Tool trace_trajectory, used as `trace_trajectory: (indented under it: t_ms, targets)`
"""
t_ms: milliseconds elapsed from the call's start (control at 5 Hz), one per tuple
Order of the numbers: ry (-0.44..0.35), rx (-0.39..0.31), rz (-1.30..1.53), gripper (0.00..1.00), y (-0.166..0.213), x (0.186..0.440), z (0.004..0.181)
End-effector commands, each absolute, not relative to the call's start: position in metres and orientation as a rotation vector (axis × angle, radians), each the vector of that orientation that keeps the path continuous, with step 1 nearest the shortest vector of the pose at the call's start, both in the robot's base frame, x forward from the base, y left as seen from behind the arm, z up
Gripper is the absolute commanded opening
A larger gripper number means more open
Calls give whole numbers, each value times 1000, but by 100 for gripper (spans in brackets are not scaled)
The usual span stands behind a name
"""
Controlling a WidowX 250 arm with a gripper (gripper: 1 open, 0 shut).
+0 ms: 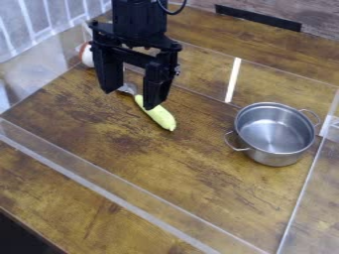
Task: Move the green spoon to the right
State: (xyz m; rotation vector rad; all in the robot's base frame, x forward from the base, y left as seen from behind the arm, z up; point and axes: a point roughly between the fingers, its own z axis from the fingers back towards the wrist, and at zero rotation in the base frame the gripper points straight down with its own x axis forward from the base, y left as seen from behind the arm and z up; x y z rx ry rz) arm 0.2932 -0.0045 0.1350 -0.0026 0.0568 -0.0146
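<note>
We see the gripper [134,87] pointing down, jaws spread wide. The green spoon [159,115] lies on the surface [146,169] just under the finger on the picture's right, unheld; we judge it poised to straddle the handle.

The robot's hand [131,87] is black throughout, matte, and blocky in build. A squarish black housing forms its upper part, with a dark cable looping beside the top. Below it a wide crossbar carries two long, flat black fingers [155,87], each a straight slab with squared edges. Screws can be made out at the finger joints.
</note>
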Motion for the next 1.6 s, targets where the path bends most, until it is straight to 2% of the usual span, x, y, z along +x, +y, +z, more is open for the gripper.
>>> trace_trajectory:
  t_ms: [0,200,600,1000,1400]
  targets:
    - [60,-16,95,100,1,302,128]
    - [50,-39,213,100,8,316,116]
    - [20,-75,580,100,31,332,109]
    - [20,-89,814,100,39,338,73]
    - [24,-92,981,100,39,343,71]
